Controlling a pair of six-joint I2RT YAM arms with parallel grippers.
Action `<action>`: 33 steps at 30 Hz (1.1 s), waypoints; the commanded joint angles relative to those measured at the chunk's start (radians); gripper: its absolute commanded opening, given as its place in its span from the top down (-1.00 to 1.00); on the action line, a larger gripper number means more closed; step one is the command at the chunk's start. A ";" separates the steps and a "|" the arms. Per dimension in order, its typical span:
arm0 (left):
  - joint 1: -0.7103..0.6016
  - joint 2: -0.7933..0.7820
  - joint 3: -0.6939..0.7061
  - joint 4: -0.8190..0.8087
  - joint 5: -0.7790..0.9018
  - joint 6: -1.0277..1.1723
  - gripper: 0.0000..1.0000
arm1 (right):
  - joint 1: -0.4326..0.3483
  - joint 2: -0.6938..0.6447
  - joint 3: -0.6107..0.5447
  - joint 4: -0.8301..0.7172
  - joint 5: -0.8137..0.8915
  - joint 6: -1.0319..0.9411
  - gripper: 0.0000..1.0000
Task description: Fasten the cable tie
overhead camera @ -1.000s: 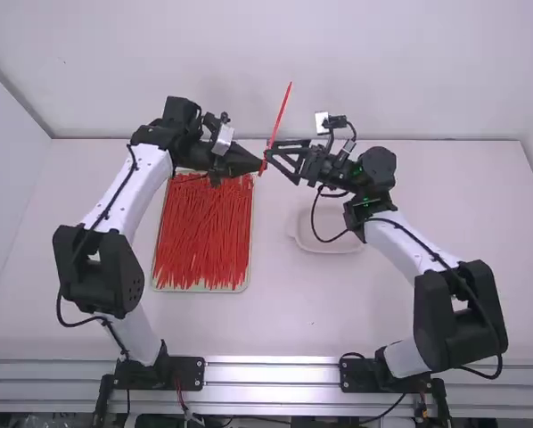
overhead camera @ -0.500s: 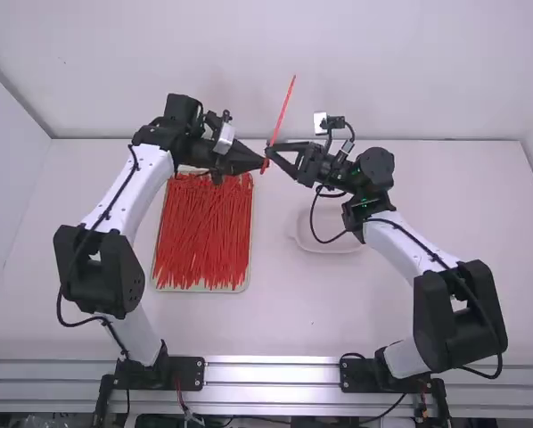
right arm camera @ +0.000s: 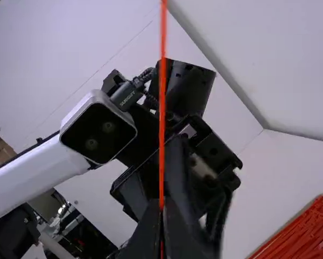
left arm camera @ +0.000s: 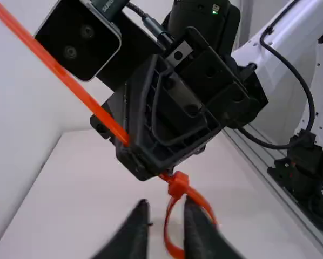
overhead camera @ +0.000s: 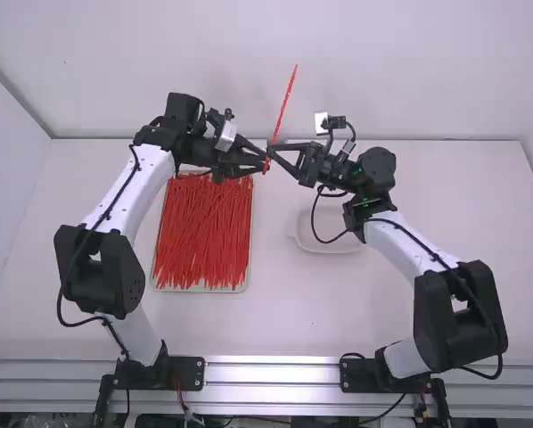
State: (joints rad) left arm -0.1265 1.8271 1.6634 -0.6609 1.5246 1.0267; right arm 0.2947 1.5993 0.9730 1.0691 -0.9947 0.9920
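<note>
Above the table [overhead camera: 480, 205], cable tie [overhead camera: 284, 107] near-upright, long tail pointing up

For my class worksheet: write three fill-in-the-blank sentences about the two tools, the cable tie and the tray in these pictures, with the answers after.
1. The right tool is ____ on the cable tie.
2. The left tool is ____, its fingers either side of the tie's loop.
3. The tray of spare ties lies under the ____ arm.
Answers: shut; open; left.
</note>
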 commanded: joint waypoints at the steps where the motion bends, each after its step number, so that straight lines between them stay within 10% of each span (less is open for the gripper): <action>1: -0.002 0.001 0.027 0.021 0.022 -0.072 0.12 | -0.015 -0.023 -0.005 0.007 -0.029 -0.006 1.00; 6: 0.010 0.001 0.027 0.165 -0.047 -0.322 -0.99 | -0.040 -0.023 -0.005 0.007 -0.080 -0.005 1.00; 16: 0.037 0.001 0.027 0.240 -0.220 -0.568 -0.98 | -0.118 -0.023 -0.005 -0.008 -0.183 -0.031 1.00; 33: 0.085 0.001 0.026 -0.163 -0.288 -0.450 -0.99 | -0.216 -0.023 -0.006 -0.446 -0.279 -0.394 1.00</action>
State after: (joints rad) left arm -0.0422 1.8271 1.6642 -0.8146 1.2270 0.5182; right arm 0.0830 1.5986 0.9730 0.6212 -1.2564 0.7021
